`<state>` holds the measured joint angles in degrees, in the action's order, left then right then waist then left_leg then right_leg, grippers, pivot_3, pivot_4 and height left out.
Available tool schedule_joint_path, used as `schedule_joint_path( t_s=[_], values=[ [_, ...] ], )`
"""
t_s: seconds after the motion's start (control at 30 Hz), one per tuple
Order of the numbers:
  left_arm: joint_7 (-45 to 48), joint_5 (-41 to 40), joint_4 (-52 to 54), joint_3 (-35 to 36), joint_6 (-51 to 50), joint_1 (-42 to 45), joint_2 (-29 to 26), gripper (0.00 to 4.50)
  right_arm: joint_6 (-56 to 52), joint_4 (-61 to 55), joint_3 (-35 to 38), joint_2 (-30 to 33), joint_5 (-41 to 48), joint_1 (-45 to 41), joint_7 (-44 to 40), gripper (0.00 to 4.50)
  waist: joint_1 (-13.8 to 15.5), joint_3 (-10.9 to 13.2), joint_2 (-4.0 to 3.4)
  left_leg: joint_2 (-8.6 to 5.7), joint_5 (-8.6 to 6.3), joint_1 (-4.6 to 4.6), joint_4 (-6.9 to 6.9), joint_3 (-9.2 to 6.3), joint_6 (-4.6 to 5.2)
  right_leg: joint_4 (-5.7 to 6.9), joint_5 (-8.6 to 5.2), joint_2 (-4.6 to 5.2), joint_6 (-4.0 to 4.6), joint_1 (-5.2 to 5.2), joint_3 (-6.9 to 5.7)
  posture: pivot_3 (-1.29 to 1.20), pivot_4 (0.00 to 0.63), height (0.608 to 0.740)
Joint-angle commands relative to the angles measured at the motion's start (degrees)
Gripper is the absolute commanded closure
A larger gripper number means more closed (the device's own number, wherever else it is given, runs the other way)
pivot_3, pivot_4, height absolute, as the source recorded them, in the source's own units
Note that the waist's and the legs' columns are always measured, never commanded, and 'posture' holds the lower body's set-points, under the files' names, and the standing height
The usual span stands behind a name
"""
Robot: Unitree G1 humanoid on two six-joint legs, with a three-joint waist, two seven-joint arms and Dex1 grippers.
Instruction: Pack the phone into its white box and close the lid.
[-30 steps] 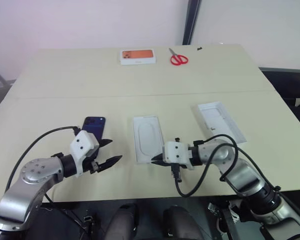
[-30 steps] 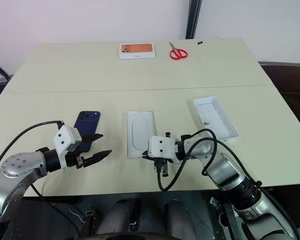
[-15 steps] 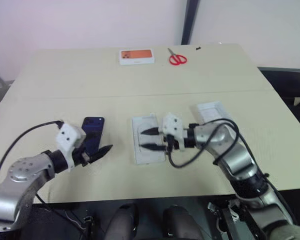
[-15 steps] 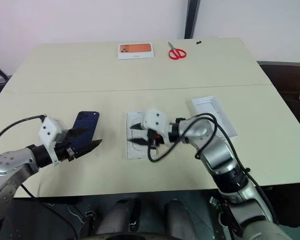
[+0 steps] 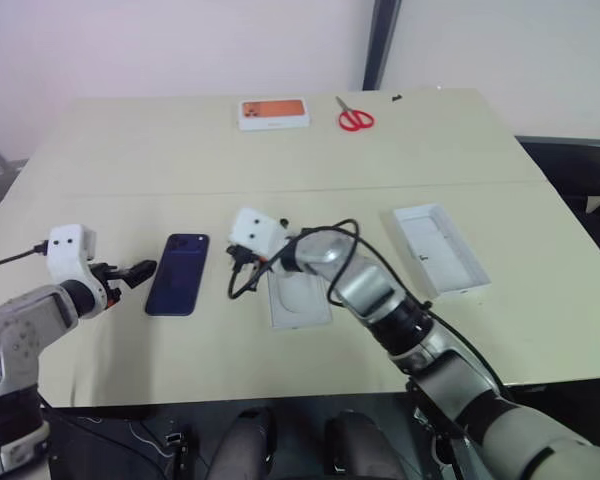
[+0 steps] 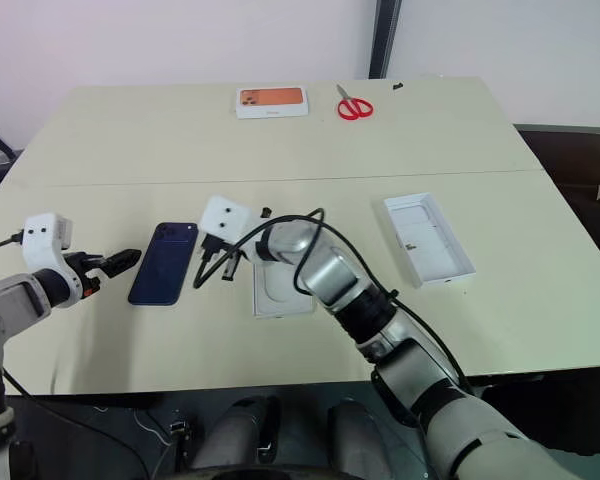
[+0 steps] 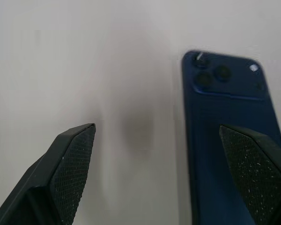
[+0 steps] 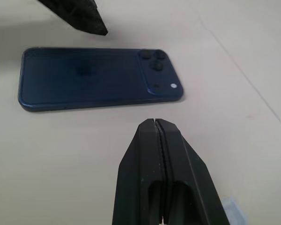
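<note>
The slim dark navy-blue phone (image 6: 164,262) lay flat, glossy back up, on the beige table (image 6: 280,140), just beside the shallow white cardboard tray (image 6: 280,298). The left gripper (image 6: 108,264) stood open on the phone's outer side, holding nothing. The right gripper (image 6: 208,270), its fingers (image 8: 158,154) pressed together, pointed at the phone from the tray side. A push with closed fingers could slide the phone away from the tray, because the flat phone gives no edge to grasp.

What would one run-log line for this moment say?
phone: flat on table, unheld | left gripper: open, beside phone | right gripper: shut, near phone | white box: empty
</note>
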<state>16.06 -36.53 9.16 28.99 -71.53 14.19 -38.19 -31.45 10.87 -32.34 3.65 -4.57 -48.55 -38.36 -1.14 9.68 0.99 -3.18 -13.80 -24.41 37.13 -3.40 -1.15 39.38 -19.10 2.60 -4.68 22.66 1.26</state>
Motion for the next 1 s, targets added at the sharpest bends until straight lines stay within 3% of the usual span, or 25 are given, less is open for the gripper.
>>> schedule_joint_path(
  t_s=[0.03,0.23,0.67,1.0],
  values=[
    [1.0,-0.3,-2.5,-1.9,-5.2,2.2,-1.8,0.09,1.2,1.6,-3.5,-2.5,-2.5,-1.8,-0.9,4.5,0.0,0.0,0.01,0.0,0.01,0.0,0.0,0.0,-0.01,0.01,0.0,0.0,0.0,0.01,0.0,0.0,0.15,0.74],
    [5.3,-3.5,-3.4,-5.7,-11.5,5.3,-0.1,0.09,1.3,4.2,-6.9,-3.5,-6.3,-1.5,-0.9,4.5,0.4,-0.1,0.0,-0.03,0.02,0.02,0.0,-0.01,-0.04,0.04,0.0,0.02,0.0,0.01,0.0,0.0,0.15,0.74],
    [5.1,-5.5,0.3,-1.6,-20.7,9.3,12.1,0.09,0.8,1.8,-6.2,0.8,-10.9,0.1,-2.2,4.5,0.5,-0.2,-0.05,-0.08,0.02,0.06,0.05,-0.05,-0.04,0.04,0.0,0.07,0.0,-0.11,-0.01,0.0,0.15,0.74],
    [2.2,-9.2,0.1,1.5,-21.0,9.9,16.4,0.09,1.4,2.0,-6.8,0.5,-12.4,1.1,-2.8,4.5,0.5,-0.3,-0.05,-0.08,0.02,0.16,0.05,-0.07,-0.04,0.03,0.0,0.07,0.0,-0.19,-0.02,0.0,0.15,0.74]
  ],
)
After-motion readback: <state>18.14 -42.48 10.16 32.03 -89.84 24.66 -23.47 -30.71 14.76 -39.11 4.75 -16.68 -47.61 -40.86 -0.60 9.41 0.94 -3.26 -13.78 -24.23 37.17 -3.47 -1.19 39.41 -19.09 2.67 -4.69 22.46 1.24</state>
